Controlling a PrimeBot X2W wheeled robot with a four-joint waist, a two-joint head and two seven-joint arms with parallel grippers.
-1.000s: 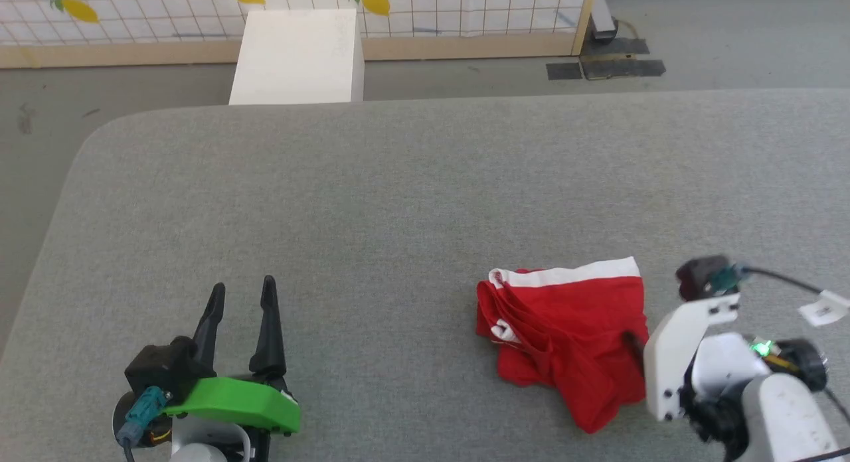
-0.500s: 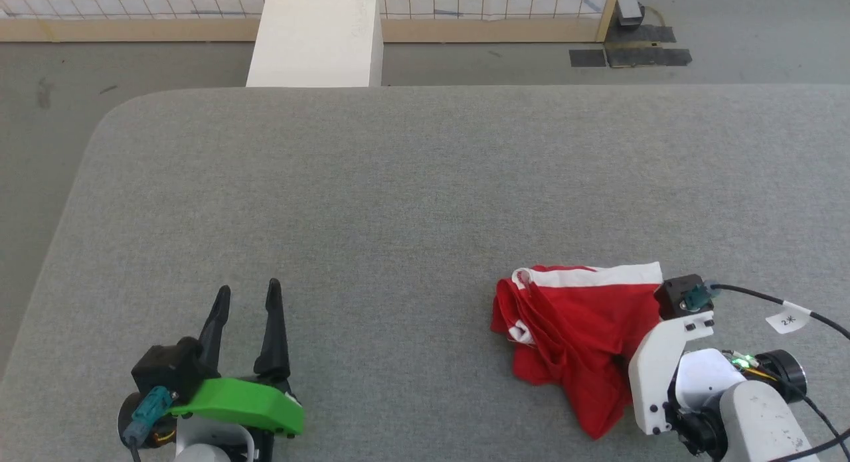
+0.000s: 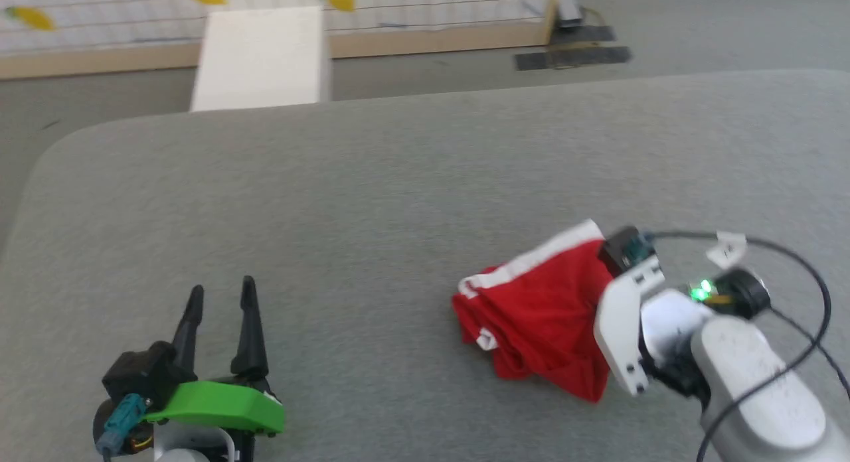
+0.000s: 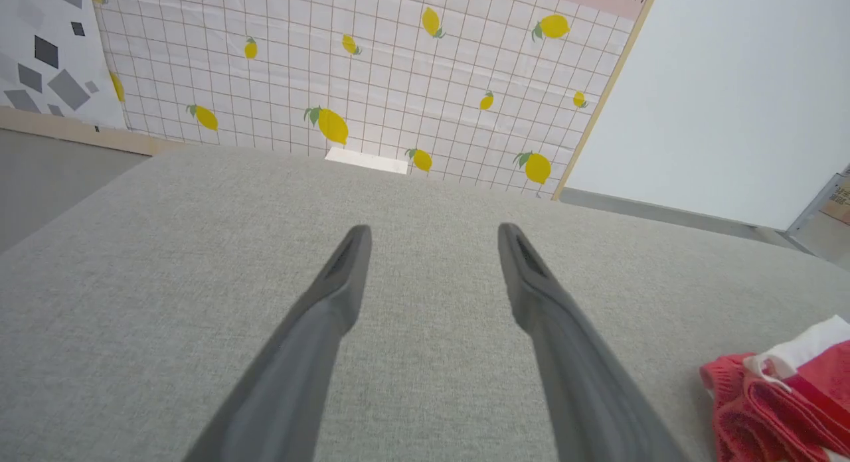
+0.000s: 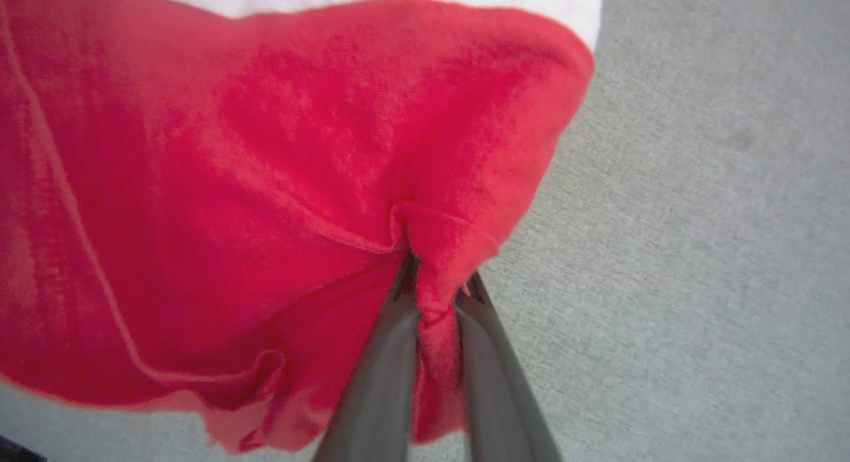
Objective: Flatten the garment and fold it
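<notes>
Right wrist view: right gripper (image 5: 435,291) was clamped on an edge fold of red shorts (image 5: 265,183); heap spread toward ten o'clock. Left gripper (image 3: 222,286) stood wide open, empty, well apart at nine o'clock.

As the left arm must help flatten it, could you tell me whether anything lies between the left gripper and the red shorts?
Nothing visible does: only bare grey fabric tabletop separates the open left gripper from the crumpled bright red shorts with white trim. The right gripper is pinching their edge.
</notes>
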